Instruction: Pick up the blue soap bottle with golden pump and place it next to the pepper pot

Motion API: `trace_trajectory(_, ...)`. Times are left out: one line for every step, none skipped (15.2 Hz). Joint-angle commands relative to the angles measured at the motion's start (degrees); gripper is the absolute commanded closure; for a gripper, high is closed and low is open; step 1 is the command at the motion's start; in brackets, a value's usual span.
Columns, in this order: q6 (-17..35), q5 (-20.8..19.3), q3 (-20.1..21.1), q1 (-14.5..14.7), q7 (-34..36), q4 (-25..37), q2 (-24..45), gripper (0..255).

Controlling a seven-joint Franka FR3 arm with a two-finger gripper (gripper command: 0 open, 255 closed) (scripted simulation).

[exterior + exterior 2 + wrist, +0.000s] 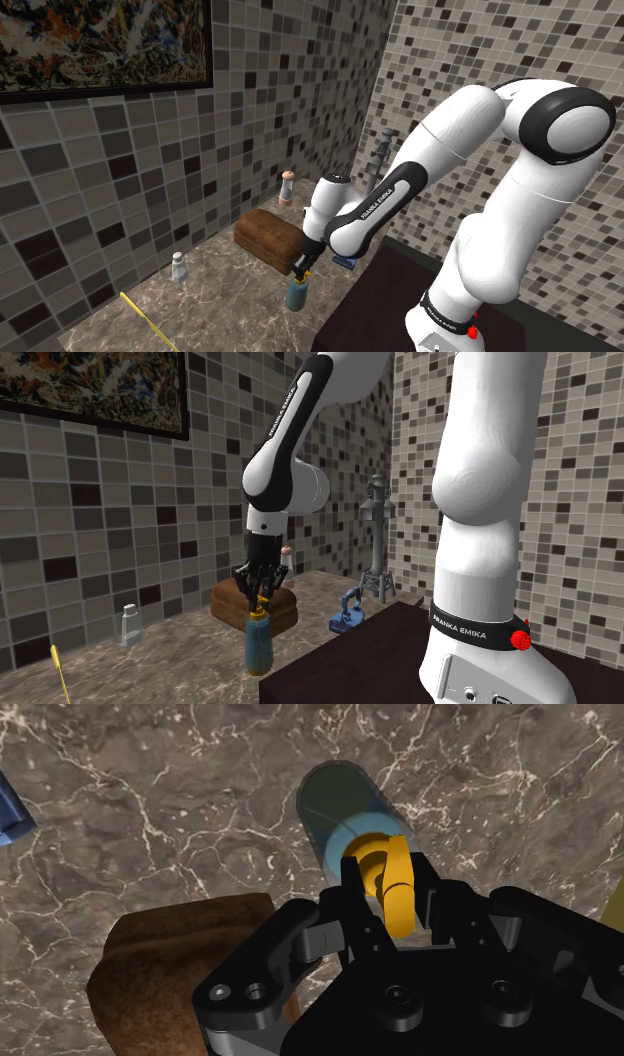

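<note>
The blue soap bottle (pixel 297 294) (pixel 259 644) (pixel 340 804) stands upright over the marble counter, its golden pump (pixel 386 876) clasped between my black fingers (pixel 352 889). My gripper (pixel 301 266) (pixel 259 592) (pixel 386 879) comes straight down on the bottle's top. I cannot tell whether the bottle's base touches the counter. A small pale pot with a pinkish cap (pixel 287 186) (pixel 289 555) stands at the tiled wall, behind a brown loaf (pixel 268 238) (pixel 232 600) (pixel 170 964). A tall grey tower-like model stands in the corner.
A small white shaker (pixel 178 265) (pixel 130 624) stands at the wall on the shoulder view's left, and a thin yellow stick (pixel 150 318) (pixel 60 672) lies near the counter's front. A blue object (pixel 346 262) (pixel 345 614) sits beside my dark stand (pixel 400 300).
</note>
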Motion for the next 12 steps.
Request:
trace_trajectory(-1.9,0.0,-0.1,0.0,0.1,0.0,-1.9,255)
trace_trajectory(-2.9,0.0,-0.1,0.0,0.1,0.0,-2.9,255)
trace_trajectory(-4.0,0.0,-0.1,0.0,0.2,0.1,-3.9,255)
trace_trajectory(-5.0,0.0,-0.2,0.0,0.3,0.2,-4.9,255)
trace_trajectory(-6.1,-0.1,-0.2,0.0,0.4,0.3,-5.8,255)
trace_trajectory(-7.1,-0.1,-0.3,-0.1,0.5,0.4,-6.7,255)
trace_trajectory(-8.2,-0.2,-0.3,-0.1,0.6,0.5,-7.7,255)
trace_trajectory(-9.2,-0.2,-0.4,-0.1,0.7,0.6,-8.6,255)
trace_trajectory(-10.3,-0.3,-0.4,-0.1,0.8,0.8,-9.5,255)
trace_trajectory(-11.3,-0.3,-0.5,-0.1,0.9,1.0,-10.3,255)
trace_trajectory(-12.3,-0.4,-0.6,-0.1,0.9,1.2,-11.2,255)
trace_trajectory(-13.4,-0.5,-0.6,-0.1,1.0,1.4,-12.0,255)
